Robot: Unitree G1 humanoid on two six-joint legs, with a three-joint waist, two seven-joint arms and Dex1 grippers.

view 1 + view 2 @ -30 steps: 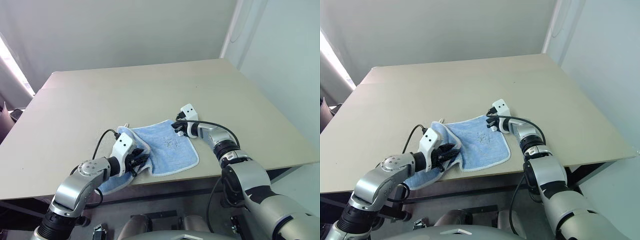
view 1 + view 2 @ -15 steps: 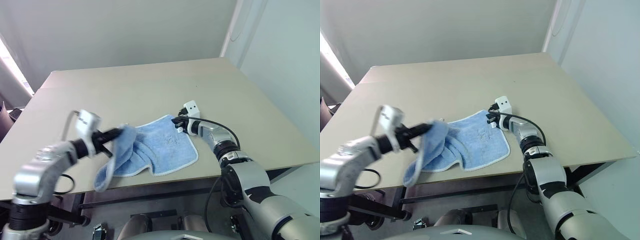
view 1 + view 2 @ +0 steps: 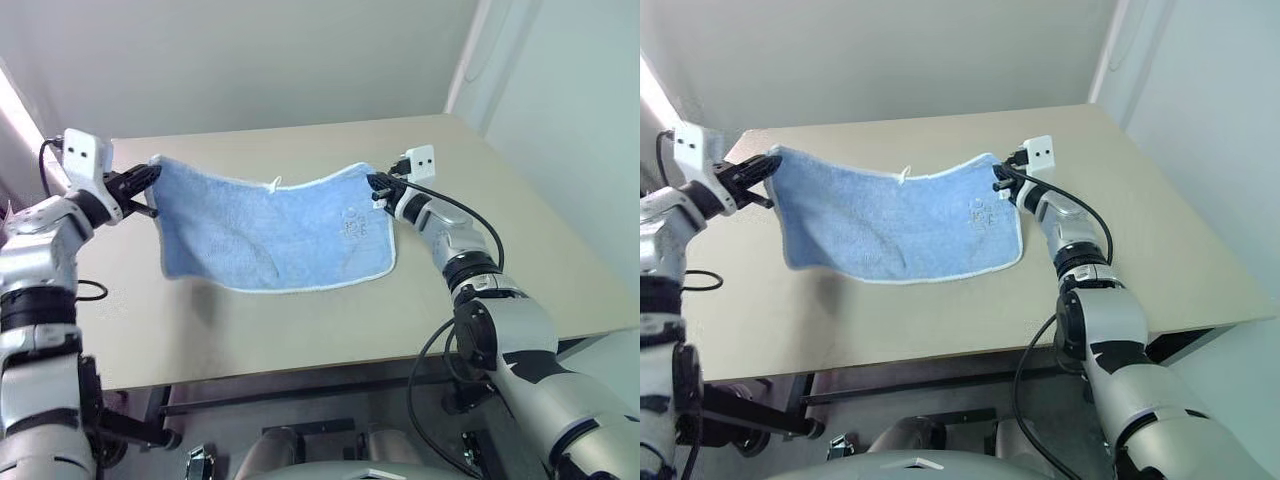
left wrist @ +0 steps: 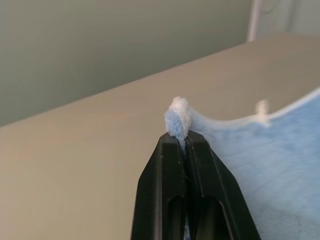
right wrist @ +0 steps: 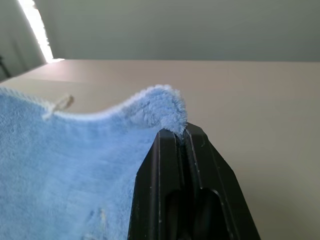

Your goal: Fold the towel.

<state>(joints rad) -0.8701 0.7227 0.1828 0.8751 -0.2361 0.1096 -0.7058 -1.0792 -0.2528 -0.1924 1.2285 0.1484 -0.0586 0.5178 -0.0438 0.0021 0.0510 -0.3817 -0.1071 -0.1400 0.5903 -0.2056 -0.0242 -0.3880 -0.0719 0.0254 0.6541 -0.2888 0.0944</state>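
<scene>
The light blue towel (image 3: 270, 232) with white edging hangs spread out in the air above the table (image 3: 300, 320), stretched between my two grippers. My left gripper (image 3: 150, 176) is shut on its top left corner (image 4: 177, 116). My right gripper (image 3: 375, 183) is shut on the top right corner (image 5: 167, 109). A short white loop (image 3: 274, 182) sticks up from the middle of the upper edge. The lower edge sags free, its left bottom corner curled a little.
The beige table runs back to a grey wall (image 3: 250, 60). Its front edge (image 3: 330, 358) lies below the hanging cloth, and its right edge (image 3: 560, 240) sits beyond my right arm.
Both arms have risen and the left one has swung out far to the left, lifting the crumpled towel off the table and pulling it flat between the grippers.
</scene>
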